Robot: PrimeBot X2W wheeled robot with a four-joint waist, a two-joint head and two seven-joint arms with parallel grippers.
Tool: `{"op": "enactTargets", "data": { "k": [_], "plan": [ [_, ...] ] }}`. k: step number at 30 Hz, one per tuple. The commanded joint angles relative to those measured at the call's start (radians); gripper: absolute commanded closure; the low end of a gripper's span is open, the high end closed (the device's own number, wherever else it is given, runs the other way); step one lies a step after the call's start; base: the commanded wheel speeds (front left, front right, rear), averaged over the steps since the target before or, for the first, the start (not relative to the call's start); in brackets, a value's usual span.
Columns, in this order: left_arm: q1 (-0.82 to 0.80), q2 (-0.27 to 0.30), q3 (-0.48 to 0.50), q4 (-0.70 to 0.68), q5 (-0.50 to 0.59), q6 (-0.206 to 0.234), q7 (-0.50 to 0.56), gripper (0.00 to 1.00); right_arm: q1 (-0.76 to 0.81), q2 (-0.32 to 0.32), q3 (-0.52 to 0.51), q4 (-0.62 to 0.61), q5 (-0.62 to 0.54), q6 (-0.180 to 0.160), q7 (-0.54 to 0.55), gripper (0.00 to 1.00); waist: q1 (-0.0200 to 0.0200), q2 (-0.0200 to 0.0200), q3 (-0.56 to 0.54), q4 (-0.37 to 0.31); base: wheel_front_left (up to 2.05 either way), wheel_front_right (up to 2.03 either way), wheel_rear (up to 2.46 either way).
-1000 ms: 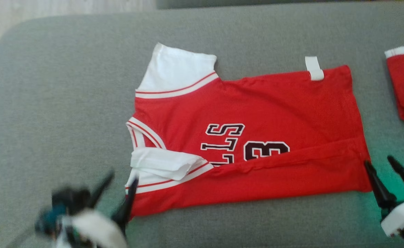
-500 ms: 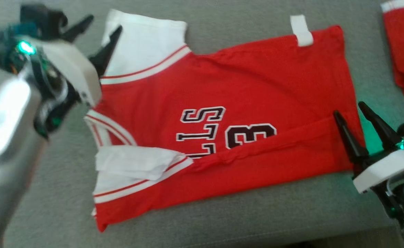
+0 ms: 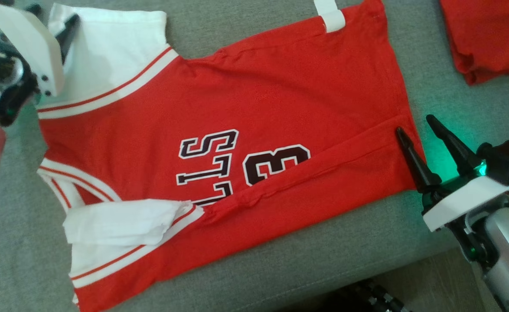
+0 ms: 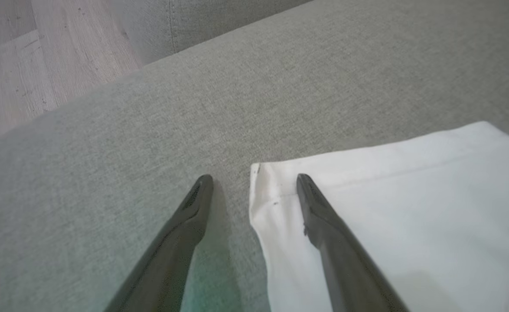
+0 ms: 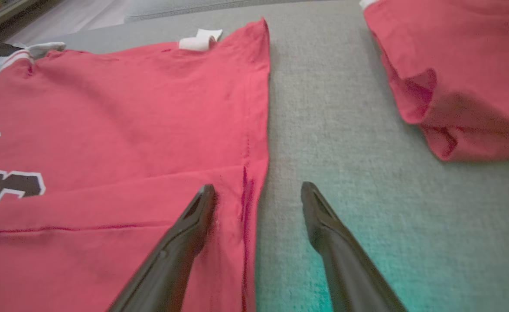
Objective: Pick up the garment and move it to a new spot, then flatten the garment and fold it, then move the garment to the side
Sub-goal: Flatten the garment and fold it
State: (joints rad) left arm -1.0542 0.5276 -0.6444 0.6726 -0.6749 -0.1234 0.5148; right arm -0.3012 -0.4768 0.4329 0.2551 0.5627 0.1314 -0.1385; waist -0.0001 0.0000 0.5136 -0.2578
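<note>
The left gripper (image 4: 254, 182) has swung from the folded near sleeve (image 3: 120, 221) to the far white sleeve (image 4: 389, 216) of the red jersey (image 3: 254, 108). Its jaws are spread and empty, straddling that sleeve's corner on the grey cushion (image 3: 367, 251). The right gripper (image 5: 259, 188), equally spread, straddles the jersey's hem; a second red garment (image 5: 462, 78) lies beyond its right finger.

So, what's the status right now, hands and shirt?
Left hand open, straddling white sleeve corner. Right hand open, straddling jersey hem. Jersey flat on sofa, near edge folded over. Second red garment off right, clear.
</note>
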Motion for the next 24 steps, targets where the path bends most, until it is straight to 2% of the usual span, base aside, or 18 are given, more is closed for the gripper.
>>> {"op": "enactTargets", "data": {
  "k": [1, 2, 3, 4, 5, 6, 11, 15, 20, 24],
  "plan": [
    [-0.041, 0.045, 0.024, 0.001, 0.015, 0.000, -0.002, 0.00, 0.006, -0.019, 0.010, -0.012, 0.009, -0.001, -0.015, 0.00, 0.0001, 0.0000, 0.005, -0.005, 0.00, 0.00, 0.00],
    [-0.043, 0.042, 0.021, 0.011, 0.013, 0.000, -0.005, 0.00, 0.006, -0.021, 0.010, -0.006, 0.013, -0.001, -0.019, 0.00, 0.0001, 0.0000, 0.006, -0.004, 0.00, 0.00, 0.00],
    [-0.045, 0.037, 0.017, 0.018, 0.011, -0.001, -0.009, 0.21, 0.006, -0.024, 0.011, -0.001, 0.016, -0.001, -0.022, 0.00, 0.0001, 0.0000, 0.006, -0.003, 0.00, 0.00, 0.00],
    [-0.048, 0.033, 0.013, 0.024, 0.009, -0.002, -0.012, 0.62, 0.004, -0.027, 0.011, 0.004, 0.020, -0.001, -0.024, 0.00, 0.0001, 0.0000, 0.005, 0.000, 0.00, 0.00, 0.00],
    [-0.051, 0.029, 0.009, 0.029, 0.007, -0.003, -0.017, 0.97, 0.000, -0.030, 0.009, 0.009, 0.023, -0.001, -0.024, 0.00, 0.0001, 0.0000, 0.005, 0.002, 0.00, 0.00, 0.00],
    [-0.053, 0.024, 0.004, 0.033, 0.004, -0.004, -0.020, 1.00, -0.006, -0.033, 0.006, 0.014, 0.025, -0.001, -0.025, 0.00, 0.0001, 0.0000, 0.002, 0.006, 0.00, 0.00, 0.00],
    [-0.070, 0.011, -0.026, 0.028, -0.001, -0.006, -0.065, 1.00, -0.064, -0.026, -0.013, 0.022, 0.057, -0.001, -0.016, 0.00, 0.0001, 0.0000, -0.012, 0.027, 0.00, 0.00, 0.00],
    [-0.086, 0.002, -0.056, 0.009, -0.011, -0.007, -0.102, 1.00, -0.168, -0.018, 0.001, 0.046, 0.115, -0.001, 0.039, 0.00, 0.0001, 0.0000, -0.020, 0.047, 0.00, 0.00, 0.00],
    [-0.113, -0.003, -0.098, -0.016, -0.034, -0.007, -0.134, 1.00, -0.324, -0.007, 0.062, 0.145, 0.163, -0.001, 0.109, 0.00, 0.0001, 0.0000, -0.018, 0.076, 0.00, 0.00, 0.00],
    [-0.138, -0.008, -0.128, -0.026, -0.051, -0.007, -0.151, 1.00, -0.422, 0.003, 0.110, 0.244, 0.172, -0.001, 0.112, 0.00, 0.0001, 0.0000, -0.008, 0.101, 0.00, 0.00, 0.00]
  ]
}}
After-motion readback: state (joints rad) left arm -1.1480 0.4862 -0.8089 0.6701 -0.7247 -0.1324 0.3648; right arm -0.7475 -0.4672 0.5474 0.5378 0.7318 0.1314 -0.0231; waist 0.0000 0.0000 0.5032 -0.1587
